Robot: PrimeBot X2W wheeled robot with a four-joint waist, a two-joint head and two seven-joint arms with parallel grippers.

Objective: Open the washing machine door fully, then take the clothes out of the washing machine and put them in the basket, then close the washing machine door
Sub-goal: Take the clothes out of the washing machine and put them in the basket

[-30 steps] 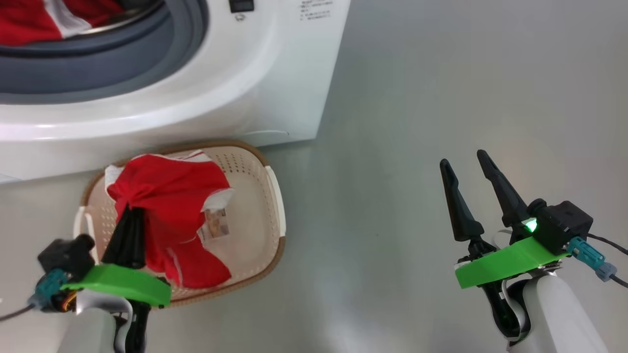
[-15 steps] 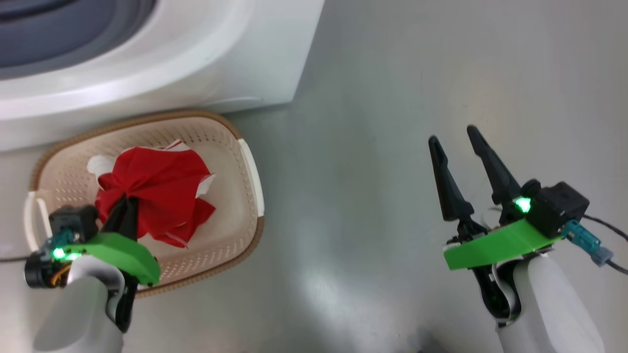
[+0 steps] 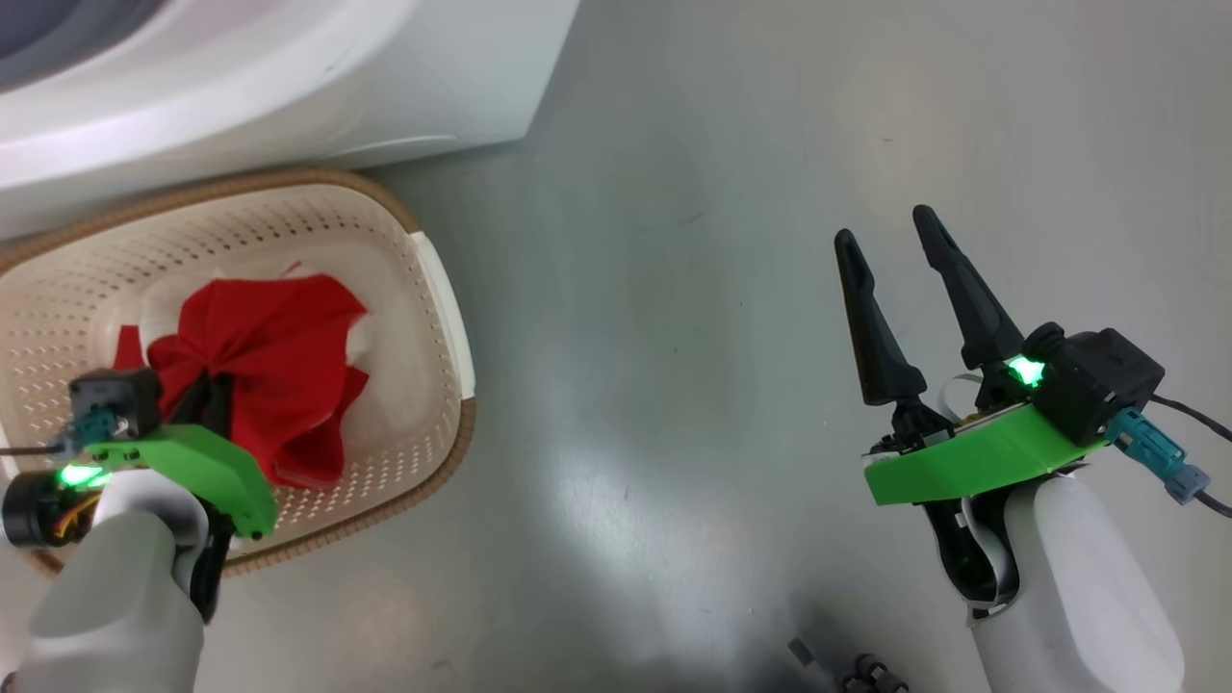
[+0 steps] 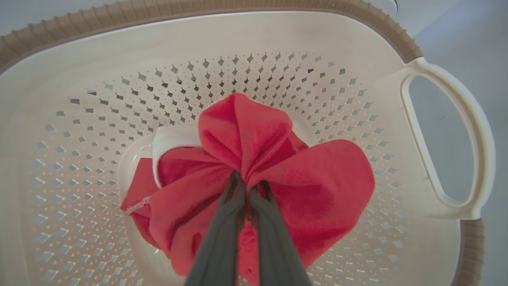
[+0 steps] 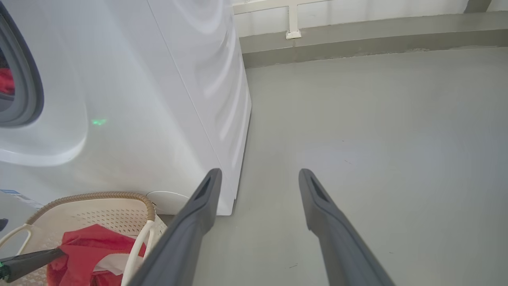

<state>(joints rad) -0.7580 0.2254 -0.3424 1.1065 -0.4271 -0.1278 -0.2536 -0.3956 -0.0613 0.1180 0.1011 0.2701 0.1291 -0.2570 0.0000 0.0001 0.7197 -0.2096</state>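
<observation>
Beneath the left gripper (image 4: pixel 247 186), clothes (image 4: pixel 321 178) have sunk into basket (image 4: pixel 238 35), still pinched; release next. Right gripper (image 3: pixel 885 226) wide, empty.

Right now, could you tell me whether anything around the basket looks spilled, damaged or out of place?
Almost nothing. The red garment is bunched inside the basket, none over the rim, pinched by the shut left gripper. One oddity: a few small dark bits on the floor, too small to identify.
</observation>
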